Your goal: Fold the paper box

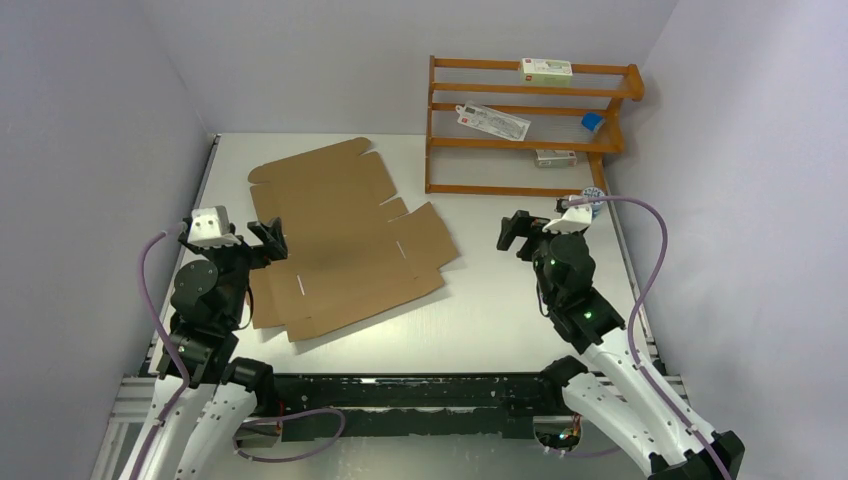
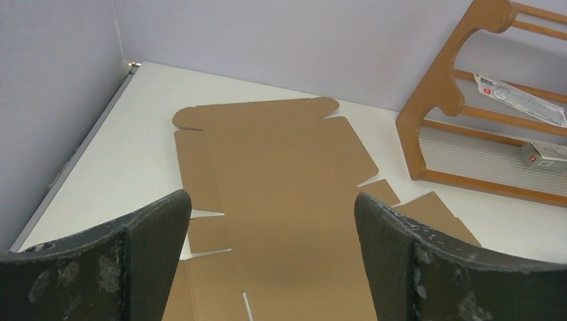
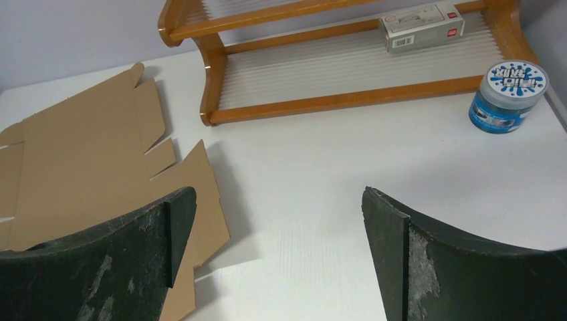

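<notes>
The paper box (image 1: 345,240) lies as a flat, unfolded brown cardboard sheet with flaps and slits on the white table, left of centre. It fills the middle of the left wrist view as the paper box (image 2: 281,200), and the paper box (image 3: 87,147) shows at the left of the right wrist view. My left gripper (image 1: 268,238) hovers over the sheet's near left edge, open, nothing between its fingers (image 2: 144,254). My right gripper (image 1: 515,232) hangs open above bare table to the right of the sheet, apart from it.
A wooden shelf rack (image 1: 530,125) stands at the back right with small white cartons (image 1: 546,70) and a flat packet on it. A blue-lidded jar (image 3: 506,97) sits on the table beside the rack's right end. Grey walls close in on both sides.
</notes>
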`<state>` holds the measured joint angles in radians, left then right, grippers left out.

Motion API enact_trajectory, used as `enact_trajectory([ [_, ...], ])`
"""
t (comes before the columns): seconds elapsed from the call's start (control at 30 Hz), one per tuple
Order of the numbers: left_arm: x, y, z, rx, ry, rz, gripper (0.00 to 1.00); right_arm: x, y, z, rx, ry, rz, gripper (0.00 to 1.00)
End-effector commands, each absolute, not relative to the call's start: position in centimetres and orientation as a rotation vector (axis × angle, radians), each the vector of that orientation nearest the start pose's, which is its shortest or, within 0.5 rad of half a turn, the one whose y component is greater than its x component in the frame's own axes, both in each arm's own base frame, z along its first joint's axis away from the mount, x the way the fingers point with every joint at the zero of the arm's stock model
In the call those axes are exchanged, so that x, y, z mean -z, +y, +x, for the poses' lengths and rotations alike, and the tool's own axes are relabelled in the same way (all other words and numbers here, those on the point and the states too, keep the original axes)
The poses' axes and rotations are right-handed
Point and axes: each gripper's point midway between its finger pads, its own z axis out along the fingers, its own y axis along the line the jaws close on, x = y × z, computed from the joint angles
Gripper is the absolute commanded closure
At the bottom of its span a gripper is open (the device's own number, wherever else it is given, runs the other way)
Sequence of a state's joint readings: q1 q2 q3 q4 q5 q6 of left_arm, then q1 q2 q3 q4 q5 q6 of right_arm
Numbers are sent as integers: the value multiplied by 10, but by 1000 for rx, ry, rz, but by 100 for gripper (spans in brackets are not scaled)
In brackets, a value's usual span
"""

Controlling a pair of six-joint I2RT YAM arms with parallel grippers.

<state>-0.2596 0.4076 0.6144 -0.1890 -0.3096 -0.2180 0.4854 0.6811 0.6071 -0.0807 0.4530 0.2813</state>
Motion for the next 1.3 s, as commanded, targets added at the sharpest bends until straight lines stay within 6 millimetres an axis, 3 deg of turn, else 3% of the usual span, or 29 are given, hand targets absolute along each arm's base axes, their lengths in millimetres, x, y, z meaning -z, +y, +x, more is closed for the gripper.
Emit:
enact_trajectory([
  [0.0, -298, -22, 253, 143, 1514, -186, 3, -258, 77, 289, -193, 1669, 161, 0],
  [0.47, -296, -31, 253, 170, 1522, -135, 3, -256, 85, 287, -220, 1680, 113, 0],
  [0.67, -284, -60, 262, 293, 1583, -38, 3, -225, 112, 290, -312, 1781, 16, 0],
  [0.8, -254, -88, 273, 425, 1745, -15, 3, -196, 145, 287, -459, 1861, -81, 0],
  [0.93, -199, -111, 284, 549, 1951, -70, 3, -169, 185, 281, -621, 1901, -157, 0],
  [1.07, -149, -126, 289, 645, 2103, -171, 6, -139, 223, 273, -665, 1973, -219, 0],
  [1.17, -118, -130, 287, 666, 2178, -229, 7, -117, 243, 269, -696, 2019, -229, 1],
  [1.27, -97, -132, 281, 674, 2229, -263, 7, -97, 249, 268, -664, 2062, -215, 3],
])
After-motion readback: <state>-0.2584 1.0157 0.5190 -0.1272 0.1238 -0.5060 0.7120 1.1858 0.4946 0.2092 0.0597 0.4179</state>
